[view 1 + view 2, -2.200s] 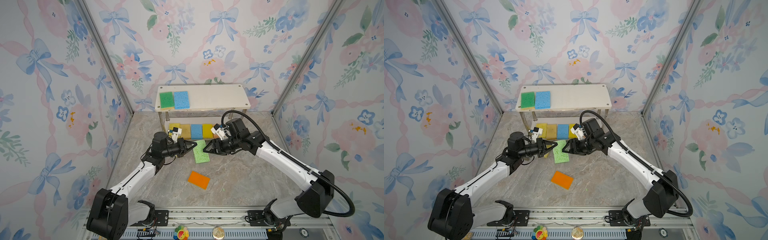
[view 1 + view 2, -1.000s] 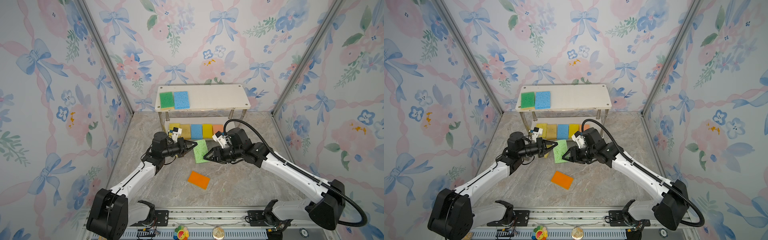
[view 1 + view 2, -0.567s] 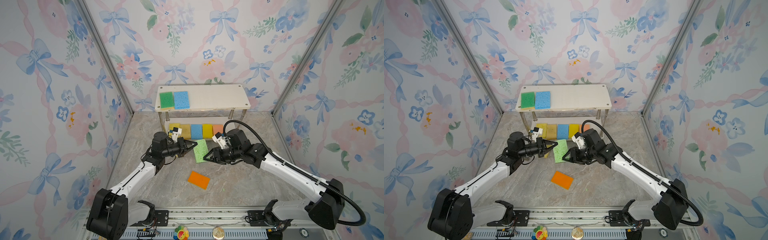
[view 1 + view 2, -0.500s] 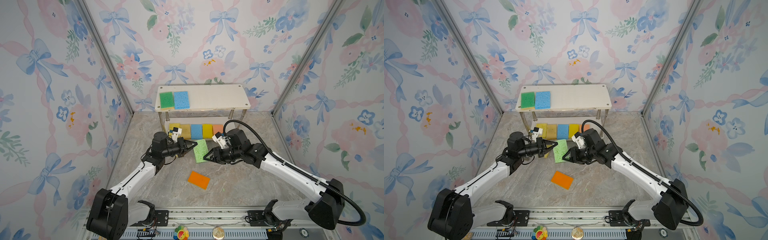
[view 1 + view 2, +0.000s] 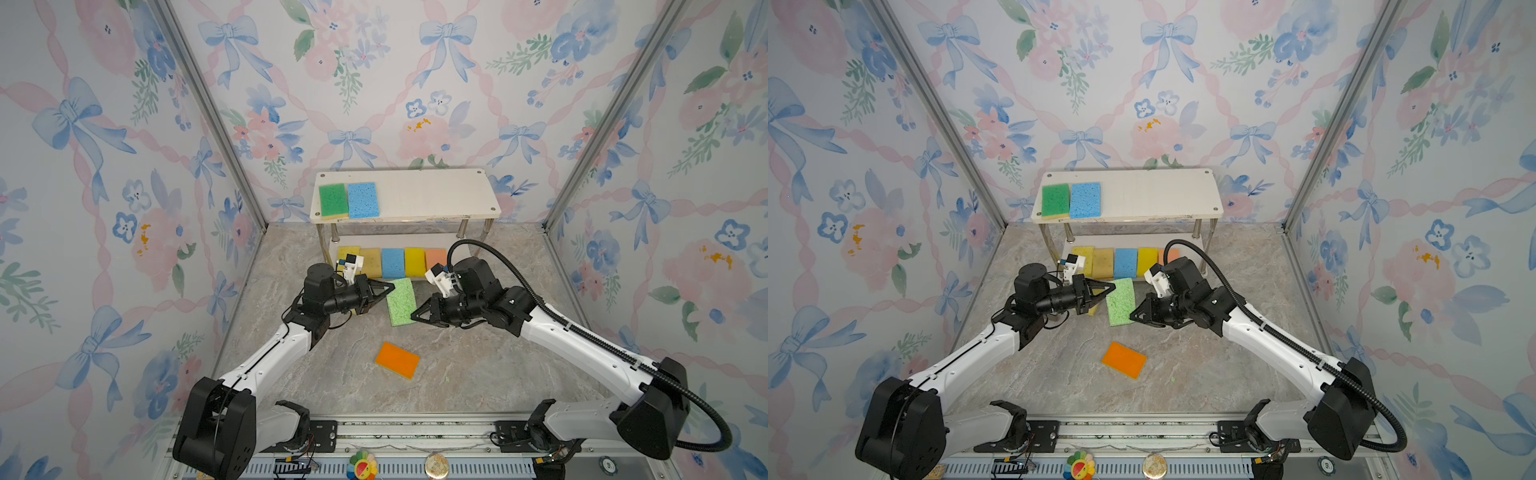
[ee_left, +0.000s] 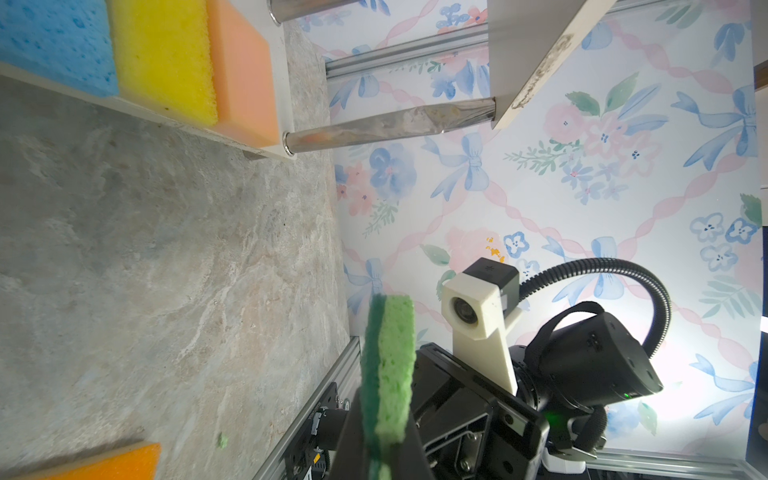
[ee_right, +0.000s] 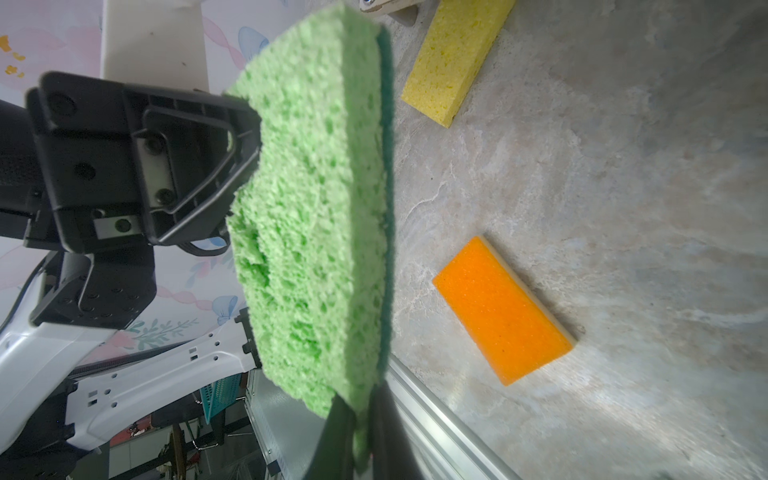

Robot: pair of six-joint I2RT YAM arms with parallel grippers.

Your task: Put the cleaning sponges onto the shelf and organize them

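Right hand (image 5: 416,316) clamps 1 end of the light green sponge (image 5: 401,306), held in front of the shelf (image 5: 436,195). Left hand (image 5: 390,288) touches its other end; whether it grips, I cannot tell. Orange sponge (image 5: 397,360) lies on the counter (image 5: 478,374), farther from the shelf.

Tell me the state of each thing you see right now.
light green sponge: held off the floor
right claw: shut on that sponge
left claw: at its edge, grip unclear
orange sponge: lying loose on the floor
yellow sponge: lying loose on the floor
shelf: two sponges on top, five below
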